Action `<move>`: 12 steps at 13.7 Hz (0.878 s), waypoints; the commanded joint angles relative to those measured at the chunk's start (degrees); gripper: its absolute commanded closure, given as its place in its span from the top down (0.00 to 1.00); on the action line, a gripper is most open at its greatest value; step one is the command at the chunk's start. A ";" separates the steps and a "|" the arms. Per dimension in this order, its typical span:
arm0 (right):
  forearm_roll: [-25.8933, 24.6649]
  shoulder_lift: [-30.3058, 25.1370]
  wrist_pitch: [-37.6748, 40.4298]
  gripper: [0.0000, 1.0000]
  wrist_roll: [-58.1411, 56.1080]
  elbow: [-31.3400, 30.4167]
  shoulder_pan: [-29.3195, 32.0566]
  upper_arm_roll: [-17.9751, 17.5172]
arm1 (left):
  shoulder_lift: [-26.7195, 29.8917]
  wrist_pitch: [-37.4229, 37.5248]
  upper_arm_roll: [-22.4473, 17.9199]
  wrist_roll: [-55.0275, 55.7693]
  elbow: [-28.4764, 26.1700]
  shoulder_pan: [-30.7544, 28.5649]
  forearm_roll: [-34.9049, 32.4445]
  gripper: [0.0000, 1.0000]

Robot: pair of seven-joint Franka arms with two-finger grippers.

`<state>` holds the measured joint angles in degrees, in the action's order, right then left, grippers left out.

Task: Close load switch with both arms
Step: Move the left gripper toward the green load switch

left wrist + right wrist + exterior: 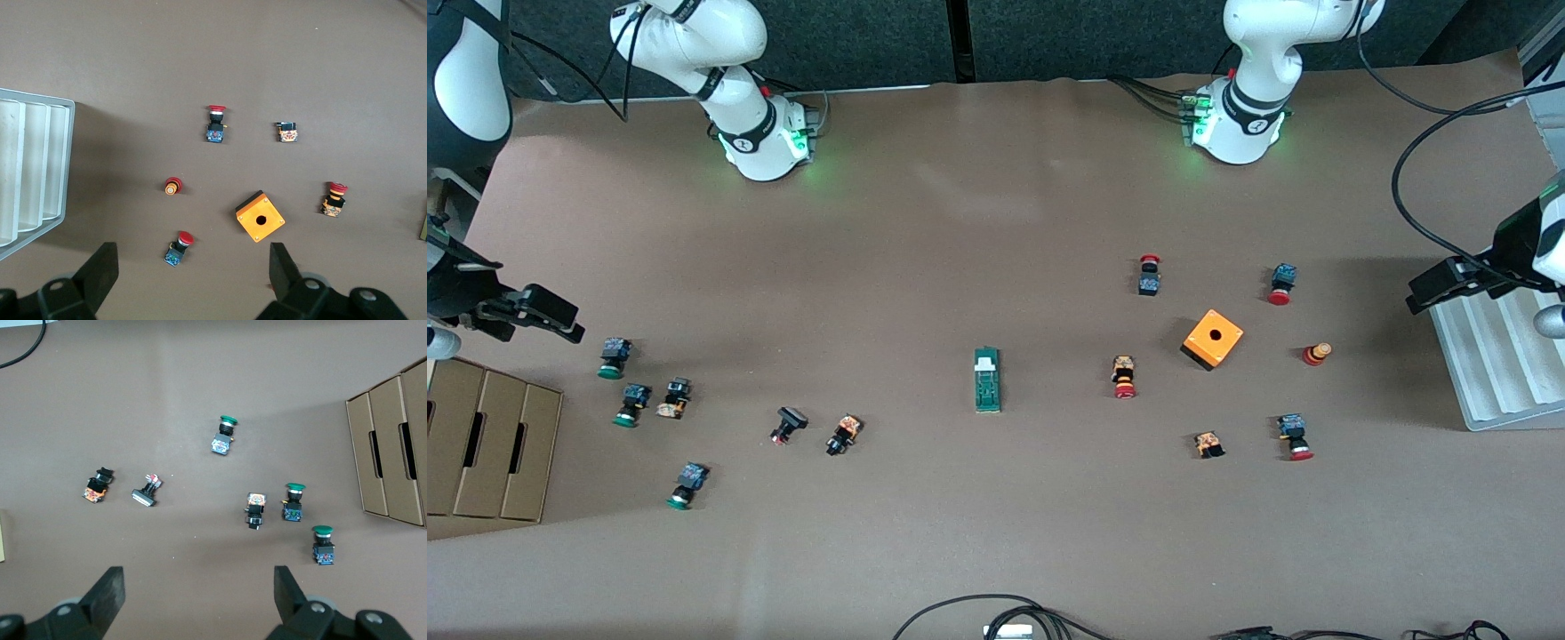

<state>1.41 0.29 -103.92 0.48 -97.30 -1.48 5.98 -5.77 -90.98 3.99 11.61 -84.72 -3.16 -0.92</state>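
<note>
I see the load switch (987, 380) lying flat near the middle of the brown table (996, 222), its long side running toward the front camera and its white tab at the end closer to the robots' bases. Nothing touches it.

My left gripper (1436, 289) hangs at the left arm's end of the table, beside the white ridged tray (1494, 373), fingers (100, 270) spread wide and holding nothing. Its wrist view looks down on the orange cube box (259, 216) and several red-capped push buttons (216, 123) scattered around it. From the switch, the orange box sits at about two o'clock in the front view, well apart.

My right gripper (551, 318) hangs at the right arm's end, just above the cardboard boxes (489, 449), also spread wide and empty. Its wrist view shows green-capped push buttons (225, 433) below. Those buttons lie at about nine o'clock from the switch, well apart.
</note>
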 commanded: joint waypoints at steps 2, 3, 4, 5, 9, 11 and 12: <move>-0.53 -0.11 1.34 0.99 -0.13 -0.26 -0.19 0.26 | -0.12 0.80 0.14 0.61 0.52 -0.18 -0.22 1.00; -0.53 -0.11 1.44 0.99 -0.13 -0.17 -0.19 0.26 | -0.03 0.80 0.14 0.61 0.52 -0.18 -0.22 1.00; -0.53 -0.02 1.44 0.99 -0.13 -0.17 -0.11 0.26 | -0.12 0.80 0.05 0.61 0.52 -0.18 -0.22 1.00; -0.53 -0.02 1.35 0.99 -0.13 -0.17 -0.11 0.34 | -0.12 0.80 0.05 0.61 0.52 -0.18 -0.22 1.00; -0.53 0.06 1.44 0.99 0.04 -0.17 -0.02 0.35 | -2.31 0.10 0.75 0.61 0.61 0.78 -0.39 1.00; -0.79 0.24 1.26 0.99 -0.22 -0.08 -0.02 0.35 | -3.63 -0.25 1.28 0.26 0.78 3.94 -0.92 1.00; -1.05 0.33 1.17 0.99 -0.22 -0.08 -0.02 0.35 | -3.72 -0.34 1.28 0.52 0.78 4.82 -0.83 1.00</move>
<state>1.41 0.31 -103.05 0.55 -97.72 -1.46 6.21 -8.38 -91.26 5.10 11.59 -85.00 -0.65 -0.93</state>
